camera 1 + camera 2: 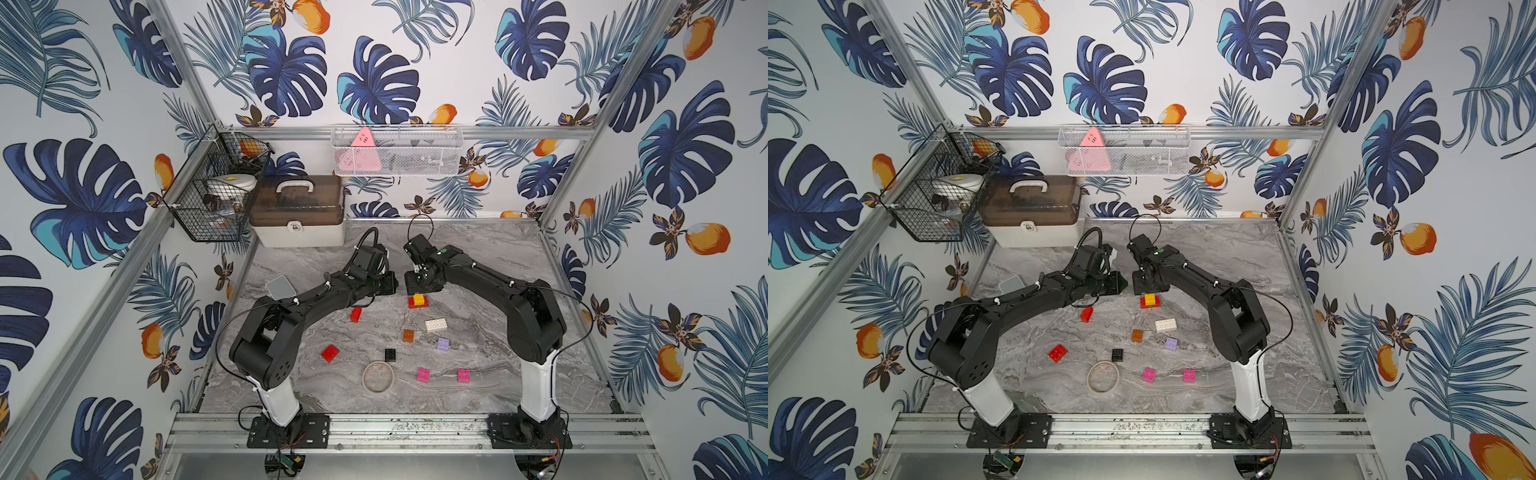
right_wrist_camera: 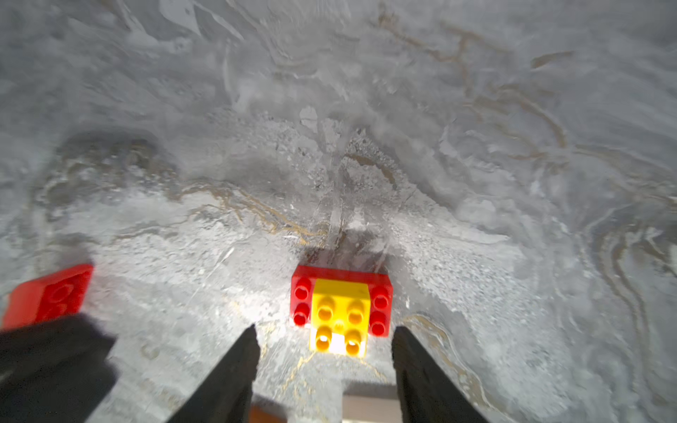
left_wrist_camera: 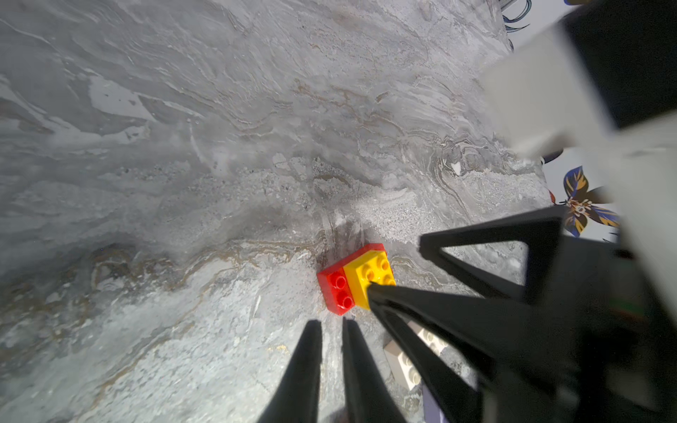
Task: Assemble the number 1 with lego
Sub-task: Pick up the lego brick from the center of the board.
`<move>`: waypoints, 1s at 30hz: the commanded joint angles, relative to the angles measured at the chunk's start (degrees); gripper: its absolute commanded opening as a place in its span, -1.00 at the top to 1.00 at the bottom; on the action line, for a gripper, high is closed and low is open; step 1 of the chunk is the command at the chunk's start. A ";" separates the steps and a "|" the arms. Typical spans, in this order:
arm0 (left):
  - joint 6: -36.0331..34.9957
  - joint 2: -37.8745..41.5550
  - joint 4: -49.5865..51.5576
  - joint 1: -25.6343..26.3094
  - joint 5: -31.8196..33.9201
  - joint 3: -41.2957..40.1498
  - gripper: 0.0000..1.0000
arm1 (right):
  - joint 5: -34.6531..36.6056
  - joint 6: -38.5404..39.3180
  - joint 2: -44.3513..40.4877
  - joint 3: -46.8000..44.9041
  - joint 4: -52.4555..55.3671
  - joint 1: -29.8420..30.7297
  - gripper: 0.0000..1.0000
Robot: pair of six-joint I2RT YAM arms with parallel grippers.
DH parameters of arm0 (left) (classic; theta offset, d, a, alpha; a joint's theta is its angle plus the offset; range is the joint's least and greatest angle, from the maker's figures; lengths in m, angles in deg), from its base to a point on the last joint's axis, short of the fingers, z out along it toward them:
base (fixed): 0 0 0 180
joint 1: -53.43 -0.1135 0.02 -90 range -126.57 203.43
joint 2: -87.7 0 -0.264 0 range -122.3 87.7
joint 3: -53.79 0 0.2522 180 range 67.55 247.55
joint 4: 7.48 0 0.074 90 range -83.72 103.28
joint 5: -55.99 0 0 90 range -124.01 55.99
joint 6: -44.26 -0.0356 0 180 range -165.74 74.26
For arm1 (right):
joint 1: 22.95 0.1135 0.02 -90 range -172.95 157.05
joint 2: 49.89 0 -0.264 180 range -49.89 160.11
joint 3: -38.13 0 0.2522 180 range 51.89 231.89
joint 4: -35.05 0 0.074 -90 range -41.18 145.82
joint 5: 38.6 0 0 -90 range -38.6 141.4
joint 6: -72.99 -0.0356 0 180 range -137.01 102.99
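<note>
A yellow brick sits pressed on a red brick (image 1: 418, 300) (image 1: 1150, 300) on the marble table, in the middle toward the back. My right gripper (image 2: 326, 331) (image 1: 417, 286) hovers over this stack (image 2: 340, 311), open, its fingers either side of it and clear of it. My left gripper (image 3: 331, 324) (image 1: 392, 285) is beside the stack (image 3: 357, 278), its jaws a narrow gap apart with nothing between them. Loose lego lies nearer the front: two red (image 1: 356, 314) (image 1: 330, 353), white (image 1: 435, 324), orange (image 1: 409, 336), lilac (image 1: 443, 344), black (image 1: 390, 354) and two pink (image 1: 423, 374) (image 1: 464, 375).
A tan ring (image 1: 378, 377) lies near the front. A pale grey box (image 1: 281, 286) sits behind the left arm. A brown-lidded case (image 1: 297, 212) and a black wire basket (image 1: 216, 187) stand at the back left, and a white mesh basket (image 1: 397, 149) hangs on the back wall.
</note>
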 commanded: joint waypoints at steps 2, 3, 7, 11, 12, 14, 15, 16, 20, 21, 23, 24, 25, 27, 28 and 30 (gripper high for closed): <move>-2.80 1.36 1.51 0.00 2.80 0.64 0.57 | -0.50 0.16 -5.87 -3.21 1.53 -0.16 -0.27; -3.33 1.90 2.18 0.04 3.53 0.60 0.52 | -1.34 0.70 -7.76 -4.98 1.13 -0.10 -0.24; -4.12 4.91 7.39 0.27 8.33 0.54 0.32 | -7.17 2.65 -13.95 -12.71 0.85 -0.11 0.01; -5.17 7.56 13.54 0.28 14.26 0.90 0.07 | -11.81 0.07 -19.23 -20.87 0.05 0.28 0.08; -5.78 7.85 14.66 0.26 15.01 1.29 0.03 | -12.34 -0.78 -20.22 -22.42 -0.36 0.74 0.08; -7.38 8.10 17.59 0.12 15.82 2.29 -0.01 | -12.74 -2.93 -22.01 -24.53 -1.11 2.03 0.09; -7.93 8.32 18.49 -0.08 15.89 2.28 -0.02 | -12.16 -4.61 -22.65 -25.19 -1.11 2.72 0.09; -8.30 8.77 18.54 -0.45 15.71 1.91 -0.03 | -11.42 -6.09 -23.21 -25.82 -1.01 3.33 0.08; -7.73 9.77 17.37 -1.68 14.06 -0.24 -0.03 | -8.08 -10.74 -24.83 -29.01 -3.46 6.28 -0.02; -8.49 9.58 17.63 -1.65 13.50 0.13 -0.02 | -7.37 -11.60 -24.77 -29.88 -4.13 7.00 -0.04; -9.54 9.46 18.24 -1.66 13.49 0.75 -0.03 | -3.64 -14.57 -23.92 -31.57 -4.15 9.14 -0.07; -10.14 9.54 18.89 -1.65 13.42 1.14 -0.03 | -2.52 -15.47 -23.64 -32.01 -4.45 9.82 -0.08; -11.19 9.67 19.50 -1.65 13.32 1.42 -0.03 | -1.09 -16.99 -23.22 -32.44 -4.53 10.52 -0.09; -12.40 10.51 20.03 -1.57 13.76 1.39 -0.03 | 1.40 -19.50 -22.84 -32.63 -4.28 11.47 -0.09; -12.59 10.97 19.97 -1.49 14.32 1.08 -0.02 | 2.13 -21.07 -22.65 -32.56 -3.96 11.74 -0.09; -12.92 11.97 19.78 -1.26 15.55 0.65 -0.02 | 2.68 -23.44 -22.57 -33.02 -4.57 12.23 -0.09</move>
